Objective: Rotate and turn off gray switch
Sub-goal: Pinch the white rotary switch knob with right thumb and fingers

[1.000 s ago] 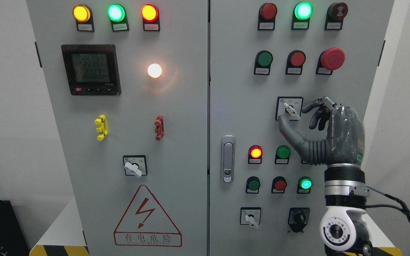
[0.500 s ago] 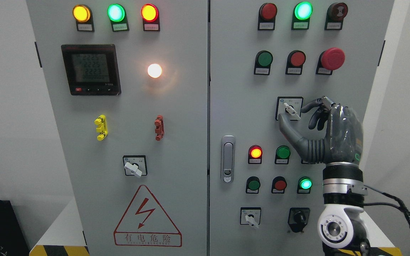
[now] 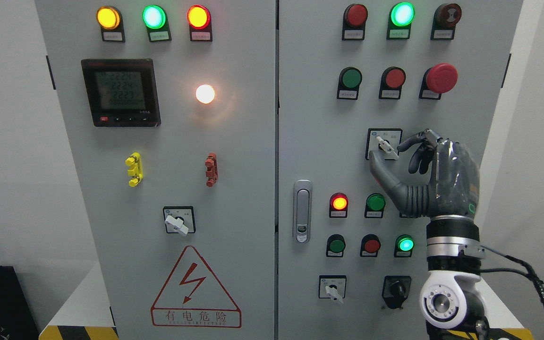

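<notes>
The gray rotary switch (image 3: 385, 146) sits on a black-framed plate on the right cabinet door (image 3: 319, 141), its white-gray knob tilted with the lower end pointing down-right. My right hand (image 3: 385, 154) rises from the lower right and brackets the knob. Its thumb (image 3: 375, 166) lies just below-left of the knob with a small gap, and the curled index fingertip (image 3: 402, 146) is at the knob's right end. The fingers are not closed on the knob. My left arm does not show.
Similar gray switches sit at the lower left door (image 3: 178, 222) and bottom right door (image 3: 333, 289), beside a black selector (image 3: 396, 288). Lit lamps and push buttons surround the hand, with a red mushroom button (image 3: 441, 77) above. The door handle (image 3: 302, 210) is left of the hand.
My right hand and forearm have crept slightly left toward the switch, bringing the index fingertip up to the knob's end. The knob's angle has not changed.
</notes>
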